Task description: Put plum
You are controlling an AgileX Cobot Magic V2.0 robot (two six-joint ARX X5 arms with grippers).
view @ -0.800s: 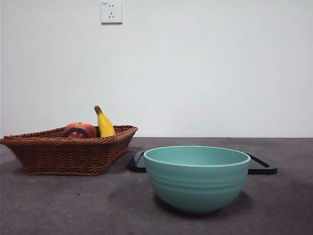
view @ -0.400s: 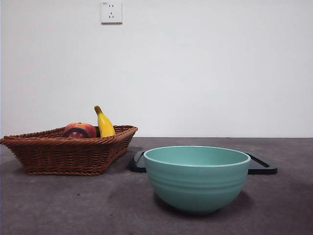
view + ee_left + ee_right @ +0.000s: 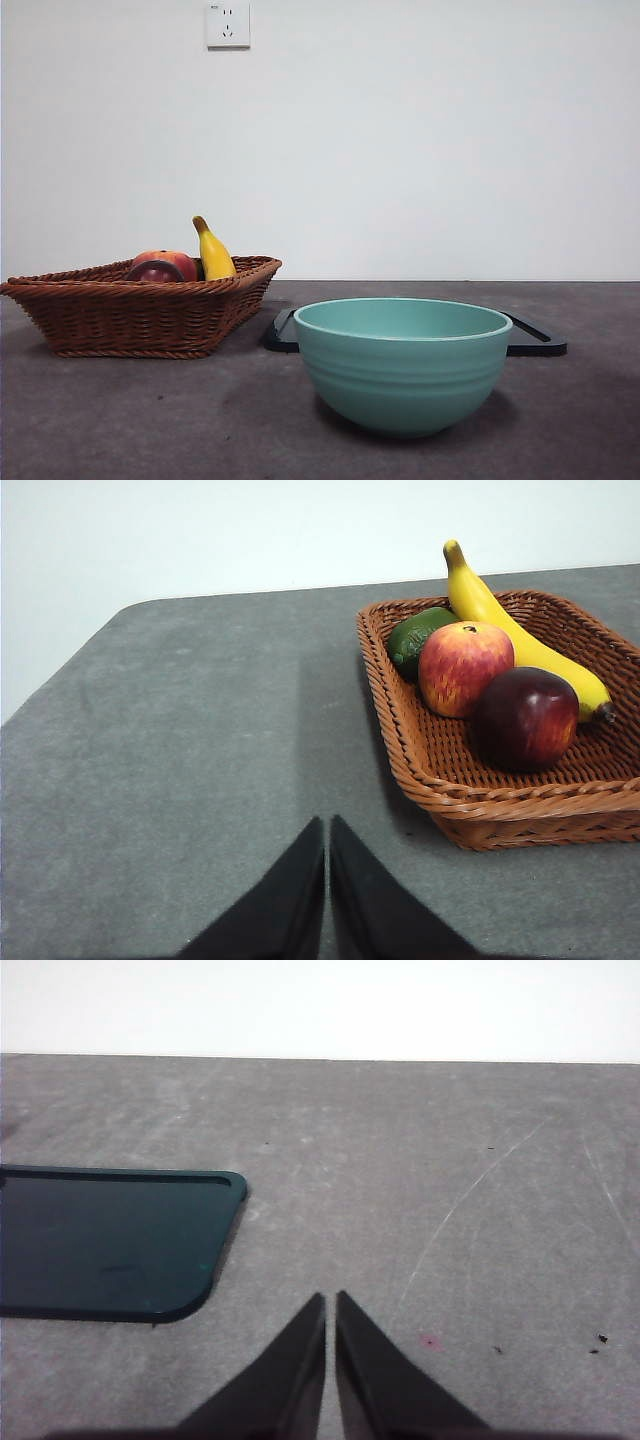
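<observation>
The plum point(image 3: 525, 718) lies in the basket point(image 3: 420, 765), at the near corner as the left wrist camera sees it, beside the red-orange fruit point(image 3: 464, 667) and against the banana point(image 3: 515, 640). It is round, so it has no long axis to speak of, and no stem or dimple shows to tell which way it points; only a glossy highlight marks its upper side. In the front view just its dark top point(image 3: 154, 271) rises over the basket rim point(image 3: 140, 290), the rest hidden by the wicker, with the red-orange fruit point(image 3: 172, 262) behind it and the banana point(image 3: 212, 252) standing up with its tip highest. A green fruit point(image 3: 418, 636) sits at the far side of the basket, half covered by the red-orange one, and it does not show clearly in the front view.

The left gripper point(image 3: 327, 825) hangs over bare table point(image 3: 180, 760), apart from the basket, its 2 jaws pressed nearly together with only a thin slit between them and nothing held. The right gripper point(image 3: 330, 1300) is the same: jaws almost touching, empty, over the table near the corner of the dark tray point(image 3: 110, 1245), which is cut off at the picture's edge. In the front view the bowl point(image 3: 403, 365) stands in front of that tray point(image 3: 535, 340) and hides its middle. Neither arm shows there.
</observation>
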